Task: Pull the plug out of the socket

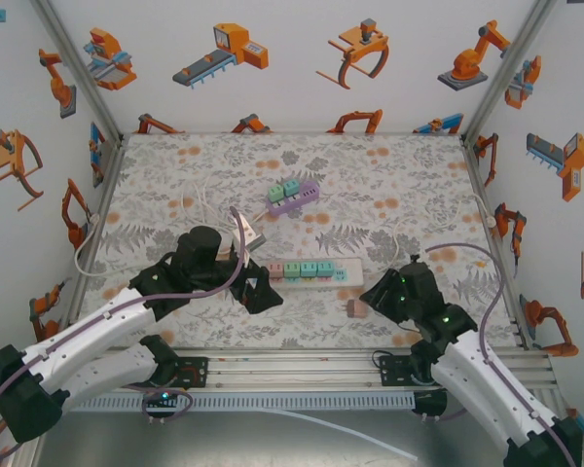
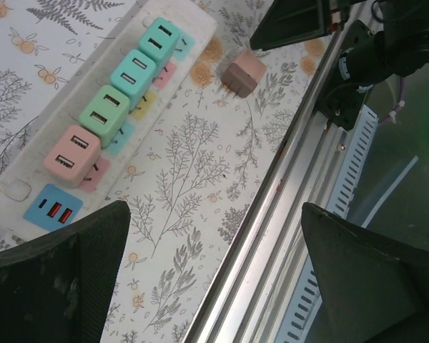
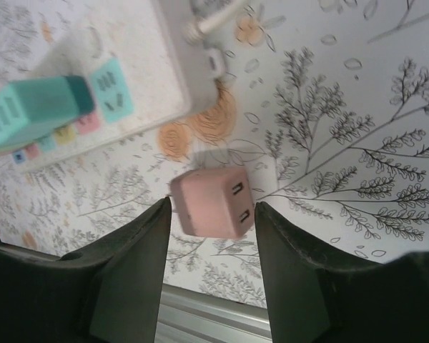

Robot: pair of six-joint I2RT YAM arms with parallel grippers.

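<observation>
Now the loose pink plug (image 1: 353, 308) lies on the floral worktop (image 1: 175, 185), just off the right-hand end of the white power strip (image 1: 353, 276) and on its near side, free of any socket. From the right wrist, this plug (image 3: 213, 204) sits on its side with its two slots facing sideways, framed by the right end effector (image 3: 213, 214). That end effector's fingers (image 3: 139, 264) are spread to either side of the plug, and whether they touch it cannot be told. In the overhead view the right end effector (image 1: 378, 292) hovers just right of the strip's end.

Along the strip, four adapters remain seated in a row: a pink one (image 2: 71, 156) nearest its left end, then a light green one and two teal ones (image 2: 132, 69). The left end effector (image 2: 214, 214) hangs over the strip's left end, its fingers held wide apart with nothing between them.

Beyond the white strip, farther from the arms, a purple power strip (image 1: 307, 197) carries two teal adapters (image 1: 283, 189).
</observation>
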